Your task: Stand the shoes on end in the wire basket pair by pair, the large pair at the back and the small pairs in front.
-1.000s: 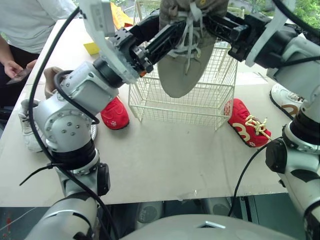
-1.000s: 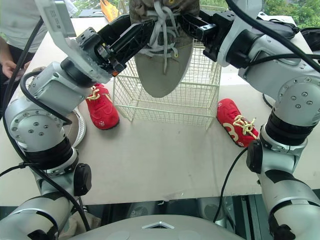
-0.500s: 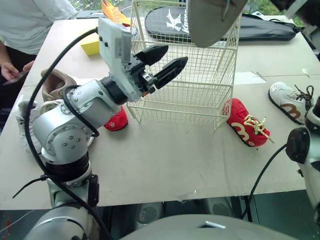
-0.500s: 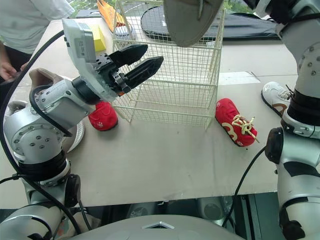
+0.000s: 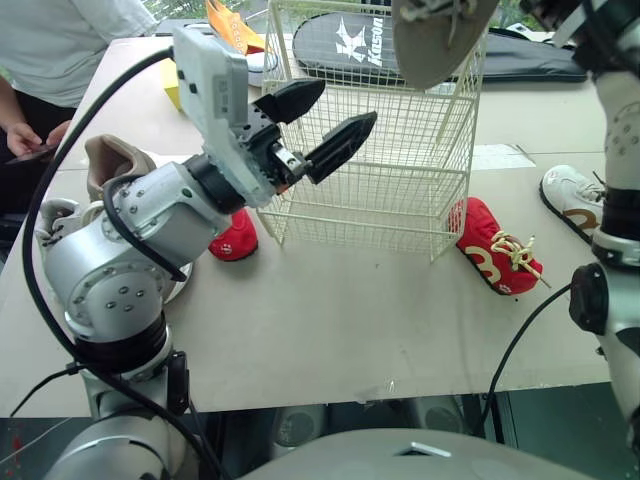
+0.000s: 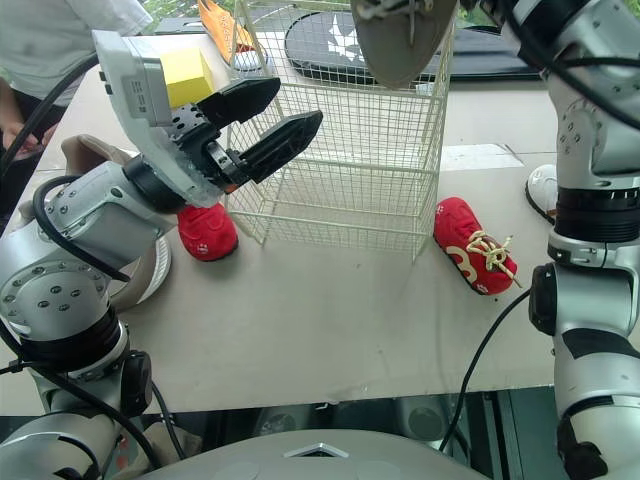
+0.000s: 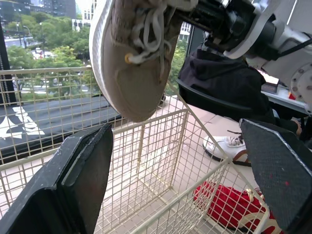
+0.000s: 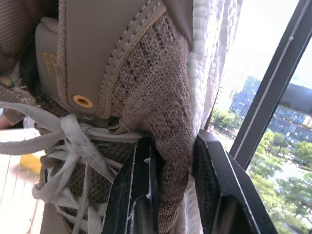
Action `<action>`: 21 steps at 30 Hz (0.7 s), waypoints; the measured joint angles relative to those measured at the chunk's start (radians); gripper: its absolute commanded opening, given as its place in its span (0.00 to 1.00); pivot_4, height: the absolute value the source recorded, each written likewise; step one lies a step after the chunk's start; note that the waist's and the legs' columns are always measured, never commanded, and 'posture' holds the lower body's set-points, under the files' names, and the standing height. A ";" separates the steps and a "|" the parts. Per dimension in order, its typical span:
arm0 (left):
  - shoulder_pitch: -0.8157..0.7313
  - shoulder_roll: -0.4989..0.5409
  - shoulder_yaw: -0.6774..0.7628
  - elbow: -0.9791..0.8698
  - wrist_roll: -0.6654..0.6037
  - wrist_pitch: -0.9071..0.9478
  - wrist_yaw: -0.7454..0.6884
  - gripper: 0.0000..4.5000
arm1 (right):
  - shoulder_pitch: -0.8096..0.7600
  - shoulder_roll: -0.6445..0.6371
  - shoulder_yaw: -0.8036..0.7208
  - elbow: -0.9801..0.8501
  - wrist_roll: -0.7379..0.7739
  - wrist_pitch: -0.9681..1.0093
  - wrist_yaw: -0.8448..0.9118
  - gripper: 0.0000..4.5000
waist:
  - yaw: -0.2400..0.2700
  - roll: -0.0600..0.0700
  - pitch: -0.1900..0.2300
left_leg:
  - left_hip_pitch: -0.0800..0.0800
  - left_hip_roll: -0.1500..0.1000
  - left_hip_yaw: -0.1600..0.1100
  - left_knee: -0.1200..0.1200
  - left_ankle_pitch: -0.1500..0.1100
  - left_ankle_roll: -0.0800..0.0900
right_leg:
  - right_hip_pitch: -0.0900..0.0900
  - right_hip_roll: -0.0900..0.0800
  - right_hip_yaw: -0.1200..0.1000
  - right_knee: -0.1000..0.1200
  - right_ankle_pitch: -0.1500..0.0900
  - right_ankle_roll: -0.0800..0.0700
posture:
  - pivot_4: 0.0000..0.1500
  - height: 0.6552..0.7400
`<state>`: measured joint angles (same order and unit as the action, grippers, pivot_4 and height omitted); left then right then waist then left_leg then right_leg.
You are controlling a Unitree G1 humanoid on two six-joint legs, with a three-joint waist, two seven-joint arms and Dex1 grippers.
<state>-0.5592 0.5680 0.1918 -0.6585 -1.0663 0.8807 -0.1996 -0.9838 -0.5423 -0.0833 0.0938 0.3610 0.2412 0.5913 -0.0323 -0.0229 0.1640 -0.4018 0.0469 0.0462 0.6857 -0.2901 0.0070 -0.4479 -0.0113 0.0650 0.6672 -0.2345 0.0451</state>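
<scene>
At the upper left of the frame a person (image 5: 55, 40) in a white top stands at the edge of the bench (image 5: 340, 320). Near that edge, in the left part of the frame, a beige shoe (image 5: 108, 160) and a white shoe (image 5: 52, 215) lie partly hidden behind the left arm. A yellow block (image 6: 186, 74) sits further back.

The left jaws are held above the bench, left of centre, in front of the near left corner of the wire basket (image 5: 400, 190). Their two black fingers (image 5: 340, 145) are spread wide with nothing between them. Below them a red shoe (image 5: 236, 238) lies on the bench just beside the basket's left side.

The basket stands upright in the middle of the frame, with a black racket bag (image 5: 335, 45) flat on the bench behind it.

At the top of the frame, right of centre, a large grey-beige shoe (image 5: 440, 40) hangs toe down over the basket's open top, its laced upper facing the head camera and its toe about level with the rim. The right jaws hold it: in the right wrist view the fingers (image 8: 134, 195) pinch the knitted collar of the shoe beside the laces.

To the right of the basket, close to its lower right corner, a second red shoe (image 5: 497, 258) with yellow laces stands on its sole. At the right edge of the frame rests a white shoe with brown trim (image 5: 568, 200).
</scene>
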 measured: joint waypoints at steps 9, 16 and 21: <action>0.057 0.029 0.026 -0.018 -0.022 -0.019 -0.027 1.00 | 0.211 0.040 0.030 -0.053 -0.040 -0.070 0.031 0.04 | 0.015 0.000 0.000 | 0.001 -0.001 0.001 0.000 0.000 0.000 | 0.001 0.000 0.001 0.000 0.000 0.000 | 1.00 1.00; 0.408 0.128 0.257 -0.041 -0.037 -0.121 -0.290 1.00 | 0.275 0.035 0.023 -0.052 -0.039 -0.062 0.051 0.35 | 0.023 0.001 -0.002 | 0.004 -0.001 0.001 -0.001 0.000 0.000 | 0.007 0.000 -0.007 -0.004 0.000 -0.001 | 1.00 1.00; 0.460 0.139 0.262 -0.041 -0.036 -0.159 -0.348 1.00 | 0.302 0.029 0.018 -0.089 -0.022 -0.045 0.077 0.89 | 0.021 0.000 -0.002 | 0.005 -0.001 0.000 0.001 -0.002 0.004 | 0.009 -0.001 -0.007 -0.004 0.000 0.000 | 1.00 1.00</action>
<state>-0.0995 0.7068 0.4533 -0.6995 -1.1023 0.7216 -0.5476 -0.6815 -0.5135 -0.0650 0.0052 0.3389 0.1965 0.6686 -0.0114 -0.0232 0.1618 -0.3969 0.0461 0.0461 0.6865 -0.2922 0.0106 -0.4388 -0.0118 0.0585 0.6635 -0.2346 0.0446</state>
